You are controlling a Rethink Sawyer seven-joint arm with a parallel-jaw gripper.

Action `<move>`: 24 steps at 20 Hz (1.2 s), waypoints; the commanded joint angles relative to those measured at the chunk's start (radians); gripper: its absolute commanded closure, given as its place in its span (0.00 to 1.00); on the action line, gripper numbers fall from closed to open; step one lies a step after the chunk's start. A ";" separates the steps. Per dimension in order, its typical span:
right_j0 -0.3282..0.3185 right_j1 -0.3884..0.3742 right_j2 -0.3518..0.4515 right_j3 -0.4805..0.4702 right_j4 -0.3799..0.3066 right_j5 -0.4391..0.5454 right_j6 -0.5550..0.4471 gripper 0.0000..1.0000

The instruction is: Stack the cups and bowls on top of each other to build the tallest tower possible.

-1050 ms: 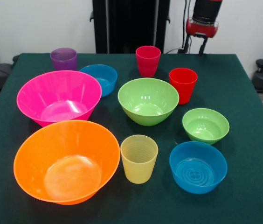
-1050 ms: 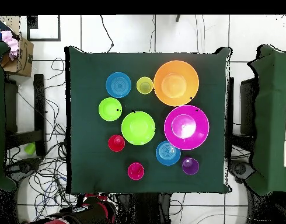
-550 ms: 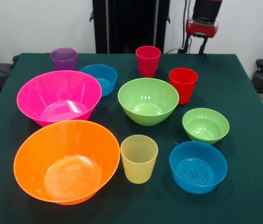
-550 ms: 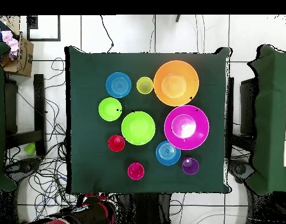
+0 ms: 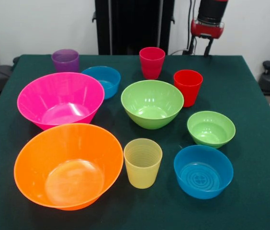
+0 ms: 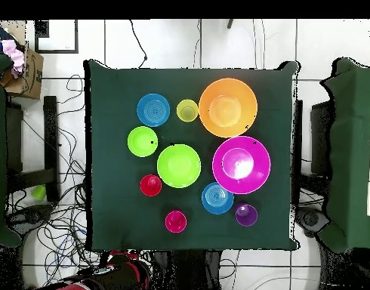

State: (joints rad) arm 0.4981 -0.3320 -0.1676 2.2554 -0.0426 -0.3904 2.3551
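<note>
Tool (image 5: pixel 208 46) raised beyond the surface (image 5: pixel 250 96) edge, touching nothing; fingers spread. Nearest to it, red cup (image 5: pixel 188 87) and pink-red cup (image 5: pixel 151 62). Bowls (image 5: pixel 151 103) and cups all separate, unstacked.

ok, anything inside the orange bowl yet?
No. The orange bowl is empty in both views: its bare bottom shows through, with no cup or bowl nested in it. The table patch under its base is covered, so not visible.
</note>
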 commanded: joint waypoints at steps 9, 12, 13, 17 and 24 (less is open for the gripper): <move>-0.030 0.134 0.090 -0.243 -0.003 -0.037 0.067 0.00; -0.027 0.132 0.088 -0.242 -0.004 -0.033 0.069 0.00; -0.027 0.133 0.088 -0.243 -0.005 -0.035 0.070 0.00; -0.035 0.142 0.091 -0.252 -0.016 -0.040 0.070 0.00; -0.035 0.147 0.090 -0.257 -0.022 -0.042 0.076 0.00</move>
State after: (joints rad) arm 0.4942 -0.3281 -0.1735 2.2424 -0.0881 -0.3906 2.3551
